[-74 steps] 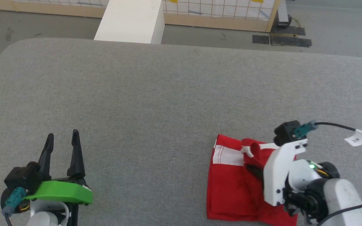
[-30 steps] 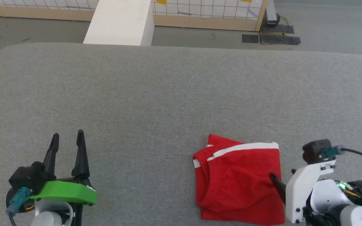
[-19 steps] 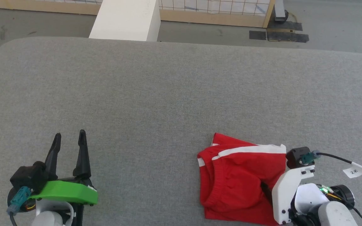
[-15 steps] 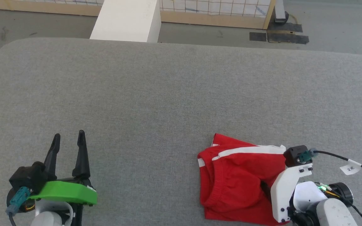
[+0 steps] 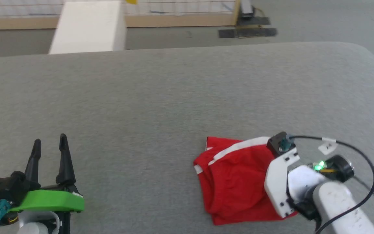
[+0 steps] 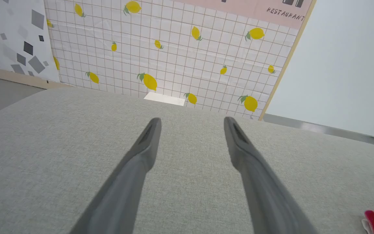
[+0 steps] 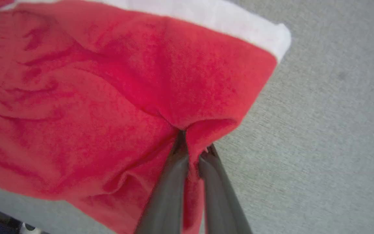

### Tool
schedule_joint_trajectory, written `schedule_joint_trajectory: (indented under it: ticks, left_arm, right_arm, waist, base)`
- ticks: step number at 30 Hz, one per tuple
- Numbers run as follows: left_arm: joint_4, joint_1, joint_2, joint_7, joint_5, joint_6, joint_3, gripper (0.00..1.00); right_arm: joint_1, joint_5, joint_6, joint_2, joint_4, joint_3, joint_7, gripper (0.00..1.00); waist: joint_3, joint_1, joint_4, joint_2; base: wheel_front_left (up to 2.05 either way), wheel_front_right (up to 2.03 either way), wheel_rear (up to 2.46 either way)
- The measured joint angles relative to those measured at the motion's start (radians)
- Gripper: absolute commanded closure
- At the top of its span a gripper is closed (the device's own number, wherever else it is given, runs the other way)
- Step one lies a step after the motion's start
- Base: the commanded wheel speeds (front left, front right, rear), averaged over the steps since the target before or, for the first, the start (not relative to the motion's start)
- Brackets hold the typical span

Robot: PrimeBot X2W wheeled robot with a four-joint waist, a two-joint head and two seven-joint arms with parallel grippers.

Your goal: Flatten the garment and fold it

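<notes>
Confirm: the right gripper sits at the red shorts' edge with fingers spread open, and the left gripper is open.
Wrong on the right gripper: it is shut, pinching a fold at the edge of the red shorts, as the right wrist view shows. The left gripper is open.

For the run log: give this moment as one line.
right gripper: shut on garment edge | left gripper: open, apart from garment | garment: rumpled on grey surface

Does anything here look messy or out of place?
Only the red shorts: they lie rumpled and partly doubled over near the front edge of the grey table, not flat, with the right gripper pinching a fold of their edge. Nothing looks torn.
</notes>
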Motion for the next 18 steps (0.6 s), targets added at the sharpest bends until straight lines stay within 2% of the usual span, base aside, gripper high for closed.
schedule_joint_trajectory:
  ticks: [4, 8, 11, 18]
  left_arm:
    - [-0.023, -0.006, 0.007, 0.0, 0.0, 0.0, -0.001, 0.0]
    - [-0.051, -0.017, 0.025, 0.0, -0.004, 0.0, 0.006, 0.0]
    - [-0.069, -0.027, 0.048, 0.002, -0.008, 0.0, 0.008, 0.0]
    - [-0.158, -0.031, 0.122, 0.03, -0.013, 0.0, 0.056, 0.0]
  right_arm:
    - [-0.072, 0.043, 0.0, -0.078, 0.005, 0.029, 0.002, 1.0]
    - [-0.139, 0.061, 0.0, -0.123, 0.038, -0.001, -0.021, 1.0]
    - [-0.19, 0.038, 0.0, -0.165, 0.06, -0.023, -0.037, 1.0]
    - [-0.277, -0.027, 0.0, -0.218, 0.092, -0.133, -0.049, 1.0]
  waist:
    - [0.019, 0.0, -0.088, 0.0]
    - [0.051, 0.0, -0.168, 0.0]
    - [0.089, 0.0, -0.211, 0.0]
    - [0.209, 0.0, -0.267, 0.0]
  base:
    - [0.0, 0.0, 0.0]
    - [0.0, 0.0, 0.0]
    - [0.0, 0.0, 0.0]
    - [0.0, 0.0, 0.0]
